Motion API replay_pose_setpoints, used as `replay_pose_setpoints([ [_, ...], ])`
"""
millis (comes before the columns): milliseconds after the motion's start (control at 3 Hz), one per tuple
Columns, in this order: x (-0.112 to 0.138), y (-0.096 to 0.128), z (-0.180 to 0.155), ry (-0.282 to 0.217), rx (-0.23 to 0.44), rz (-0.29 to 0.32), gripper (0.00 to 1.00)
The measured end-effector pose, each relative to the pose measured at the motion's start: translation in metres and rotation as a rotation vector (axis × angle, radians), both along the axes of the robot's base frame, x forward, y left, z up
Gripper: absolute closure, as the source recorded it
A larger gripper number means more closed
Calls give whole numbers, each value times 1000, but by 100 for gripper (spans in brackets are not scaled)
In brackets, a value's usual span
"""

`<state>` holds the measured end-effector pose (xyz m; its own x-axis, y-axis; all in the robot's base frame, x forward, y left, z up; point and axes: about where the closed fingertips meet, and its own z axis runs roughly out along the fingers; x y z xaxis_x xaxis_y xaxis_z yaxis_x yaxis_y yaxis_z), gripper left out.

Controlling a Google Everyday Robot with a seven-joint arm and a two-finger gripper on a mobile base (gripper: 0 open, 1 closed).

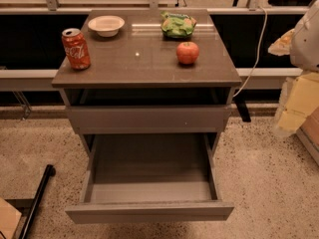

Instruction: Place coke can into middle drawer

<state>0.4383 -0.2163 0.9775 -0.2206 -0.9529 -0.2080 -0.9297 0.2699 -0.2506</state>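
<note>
Pulled-out drawer (149, 176) sat open in front, under the table (144, 59) top. At far right the end effector (300, 101) hung well apart from the coke can (76, 49); its grip was open and empty. A side clasp at mid-height seemed wisest. It stood upright at the table's left edge, long axis vertical, silver top up

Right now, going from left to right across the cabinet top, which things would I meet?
coke can → white bowl → green snack bag → apple; the hand hangs beyond them, at the picture's far right edge.
</note>
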Motion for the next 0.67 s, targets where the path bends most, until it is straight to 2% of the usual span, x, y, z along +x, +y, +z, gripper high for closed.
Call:
replay_pose_setpoints([
  [333, 0, 0, 0, 0, 0, 0, 0],
  [667, 19, 19, 3, -41, 52, 41, 0],
])
